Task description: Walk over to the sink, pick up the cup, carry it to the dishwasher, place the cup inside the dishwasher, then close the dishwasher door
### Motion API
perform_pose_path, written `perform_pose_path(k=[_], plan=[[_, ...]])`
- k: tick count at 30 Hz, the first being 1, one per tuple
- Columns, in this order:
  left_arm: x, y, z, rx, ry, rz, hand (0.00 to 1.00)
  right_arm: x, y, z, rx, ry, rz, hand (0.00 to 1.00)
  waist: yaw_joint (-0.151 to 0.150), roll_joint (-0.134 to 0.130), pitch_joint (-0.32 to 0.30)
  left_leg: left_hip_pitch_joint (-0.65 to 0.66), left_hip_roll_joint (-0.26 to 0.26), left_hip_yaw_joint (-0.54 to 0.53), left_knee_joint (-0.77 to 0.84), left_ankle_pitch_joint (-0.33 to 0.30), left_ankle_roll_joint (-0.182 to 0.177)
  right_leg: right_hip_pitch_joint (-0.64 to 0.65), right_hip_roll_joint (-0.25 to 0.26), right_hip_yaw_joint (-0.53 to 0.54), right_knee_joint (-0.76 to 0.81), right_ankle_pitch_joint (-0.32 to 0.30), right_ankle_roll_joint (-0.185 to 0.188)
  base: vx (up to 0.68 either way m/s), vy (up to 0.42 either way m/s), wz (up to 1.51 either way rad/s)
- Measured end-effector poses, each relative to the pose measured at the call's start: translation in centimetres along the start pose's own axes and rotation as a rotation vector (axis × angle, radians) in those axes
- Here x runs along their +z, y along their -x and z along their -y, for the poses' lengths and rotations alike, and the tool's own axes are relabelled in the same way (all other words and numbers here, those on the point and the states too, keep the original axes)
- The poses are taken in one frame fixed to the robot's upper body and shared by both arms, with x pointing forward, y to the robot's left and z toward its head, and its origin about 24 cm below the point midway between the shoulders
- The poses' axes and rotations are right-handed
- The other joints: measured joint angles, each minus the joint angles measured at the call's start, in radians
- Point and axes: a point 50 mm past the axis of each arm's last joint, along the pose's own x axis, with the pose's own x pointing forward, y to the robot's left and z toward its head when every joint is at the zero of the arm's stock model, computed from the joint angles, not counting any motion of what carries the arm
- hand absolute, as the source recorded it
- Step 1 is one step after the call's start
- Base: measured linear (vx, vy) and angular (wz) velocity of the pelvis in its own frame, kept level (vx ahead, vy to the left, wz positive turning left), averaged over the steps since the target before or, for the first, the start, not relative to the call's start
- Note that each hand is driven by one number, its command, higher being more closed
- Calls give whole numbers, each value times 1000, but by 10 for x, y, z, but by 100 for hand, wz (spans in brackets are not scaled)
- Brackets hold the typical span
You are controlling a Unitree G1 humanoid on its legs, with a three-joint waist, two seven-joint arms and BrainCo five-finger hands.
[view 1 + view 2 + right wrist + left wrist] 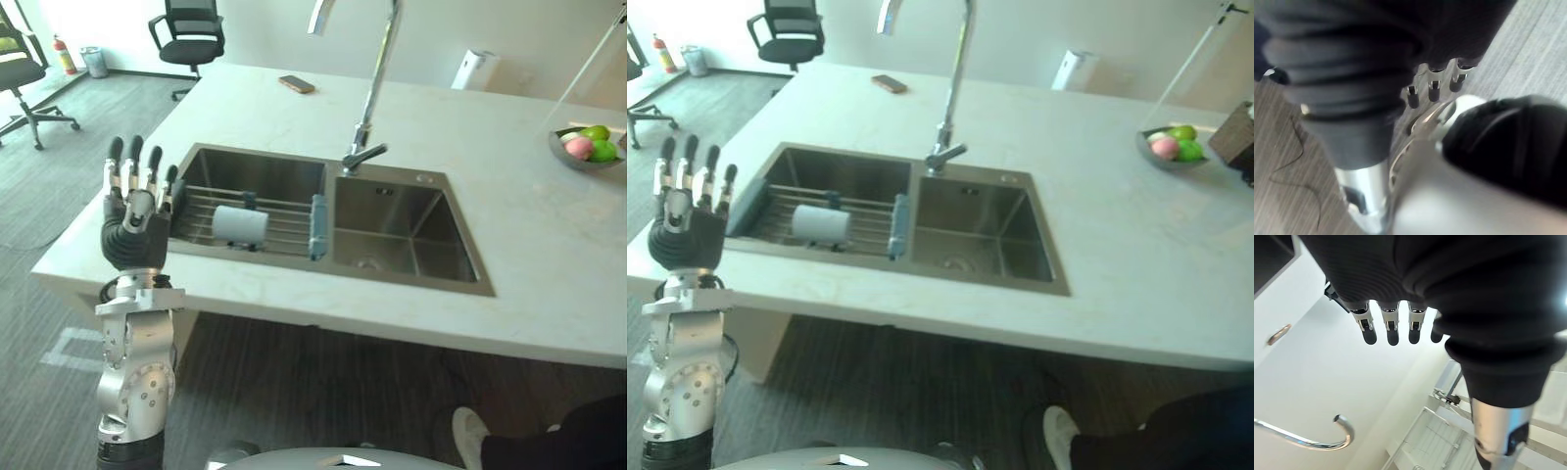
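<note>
A pale grey cup lies on its side on a wire rack in the left basin of a steel double sink. My left hand is raised upright just left of the sink, at the counter's edge, a short way from the cup. Its fingers are straight and hold nothing. My right hand hangs low over the floor beside my body, fingers relaxed and empty.
A tall curved tap rises between the basins. On the white counter lie a phone and a fruit bowl; a white object stands behind it. Office chairs stand behind. A person's shoe shows at the lower right.
</note>
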Motion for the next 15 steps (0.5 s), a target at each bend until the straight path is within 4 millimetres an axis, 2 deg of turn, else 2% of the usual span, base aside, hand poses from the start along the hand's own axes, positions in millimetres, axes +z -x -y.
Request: perform_pose_path(k=[2, 5, 9, 12, 15], plan=[[-17, 1, 1, -8, -18, -91, 0, 5, 1, 3, 9, -63, 24, 0, -8, 39, -11, 22, 36, -12, -69, 30, -36, 22, 51, -19, -75, 19, -29, 190, -260, -1], [-29, -2, -1, 4, -57, -151, 0, 8, 3, 12, 2, -101, 22, 0, -14, 60, -19, 42, 48, -28, -138, 82, -53, 44, 78, -33, -130, 31, -46, 156, -202, 8], [-36, -5, -13, 84, -156, -187, 0, 12, 4, 14, 6, -100, 19, 0, -31, 62, -20, 53, 52, -28, -164, 98, -51, 88, 100, -47, -198, 53, -57, 38, -73, 9], [-38, -5, -27, 166, -296, -203, 0, 22, 4, 9, 30, -89, 37, 0, -36, 78, -17, 56, 56, -27, -205, 101, -55, 95, 116, -48, -258, 93, -57, -19, 10, 0], [-29, -7, -49, 256, -577, -185, 0, 26, 2, 1, 63, -81, 42, 0, -41, 54, 4, 51, 51, -28, -207, 106, -54, 95, 107, -62, -265, 101, -53, -86, 44, 7]])
